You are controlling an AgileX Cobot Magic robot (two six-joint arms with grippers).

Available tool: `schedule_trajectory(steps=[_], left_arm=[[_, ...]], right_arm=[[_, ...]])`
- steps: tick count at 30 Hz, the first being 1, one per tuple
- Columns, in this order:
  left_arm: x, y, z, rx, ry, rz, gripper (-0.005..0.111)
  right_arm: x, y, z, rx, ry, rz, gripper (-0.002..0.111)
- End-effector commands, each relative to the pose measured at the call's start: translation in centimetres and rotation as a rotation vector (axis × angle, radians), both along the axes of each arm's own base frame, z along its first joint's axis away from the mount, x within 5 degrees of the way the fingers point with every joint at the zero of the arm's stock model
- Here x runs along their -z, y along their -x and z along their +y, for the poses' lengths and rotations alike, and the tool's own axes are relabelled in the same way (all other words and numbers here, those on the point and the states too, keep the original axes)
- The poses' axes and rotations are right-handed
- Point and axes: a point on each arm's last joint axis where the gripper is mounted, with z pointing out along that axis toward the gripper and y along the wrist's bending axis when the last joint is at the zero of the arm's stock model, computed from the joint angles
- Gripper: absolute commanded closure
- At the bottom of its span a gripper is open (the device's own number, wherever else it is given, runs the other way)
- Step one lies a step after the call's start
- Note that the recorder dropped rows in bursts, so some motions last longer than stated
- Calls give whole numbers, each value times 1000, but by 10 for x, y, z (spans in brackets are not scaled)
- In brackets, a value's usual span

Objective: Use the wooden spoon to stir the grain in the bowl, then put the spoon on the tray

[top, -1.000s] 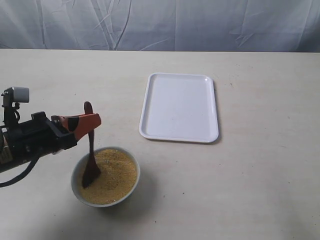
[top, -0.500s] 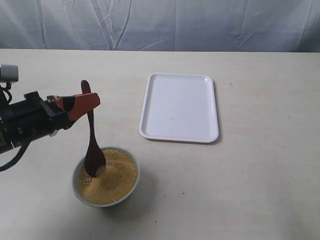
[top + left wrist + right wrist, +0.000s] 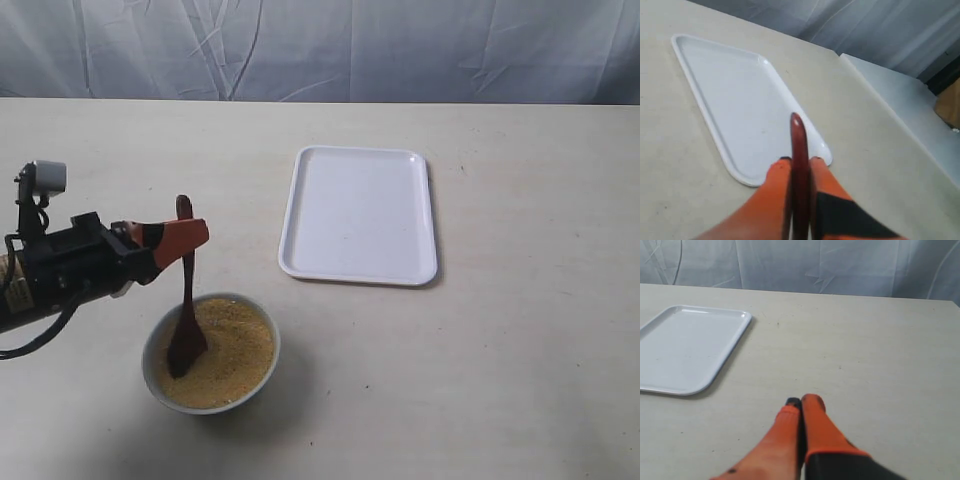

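The small white bowl (image 3: pixel 262 368) sits at the front left of the table, filled with yellow grain (image 3: pixel 232 350). The dark wooden spoon (image 3: pixel 185 315) stands nearly upright with its oval end dipped into the grain on the bowl's left side. My left gripper (image 3: pixel 185 238) is shut on the spoon's handle near its top; in the left wrist view the handle (image 3: pixel 800 165) is pinched between the orange fingers (image 3: pixel 776 185). The white tray (image 3: pixel 360 215) lies beyond the bowl to the right and holds nothing. My right gripper (image 3: pixel 801 403) is shut on nothing above bare table and does not show in the exterior view.
A wrinkled grey cloth (image 3: pixel 320 45) hangs along the table's far edge. Bare beige tabletop (image 3: pixel 520 330) stretches right of the tray and the bowl. In the left wrist view the table edge (image 3: pixel 890 110) runs past the tray.
The left gripper lifted the spoon half a second ago, then came back down and slightly right, pushing the spoon's end into the grain again.
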Motion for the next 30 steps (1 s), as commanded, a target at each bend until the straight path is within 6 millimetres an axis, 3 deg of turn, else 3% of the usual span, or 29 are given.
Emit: schedule_trajectory(steps=[1, 12, 25, 30], left_arm=[[13, 1, -2, 25, -24, 41, 107], [6, 1, -2, -7, 51, 111, 107], [-22, 5, -2, 21, 46, -24, 107], [-31, 12, -13, 90, -2, -140, 107]], right_arm=[[0, 0, 0, 7, -3, -13, 108], [0, 0, 0, 7, -3, -13, 108], [0, 0, 0, 7, -3, -13, 108], [0, 0, 0, 7, -3, -13, 108]])
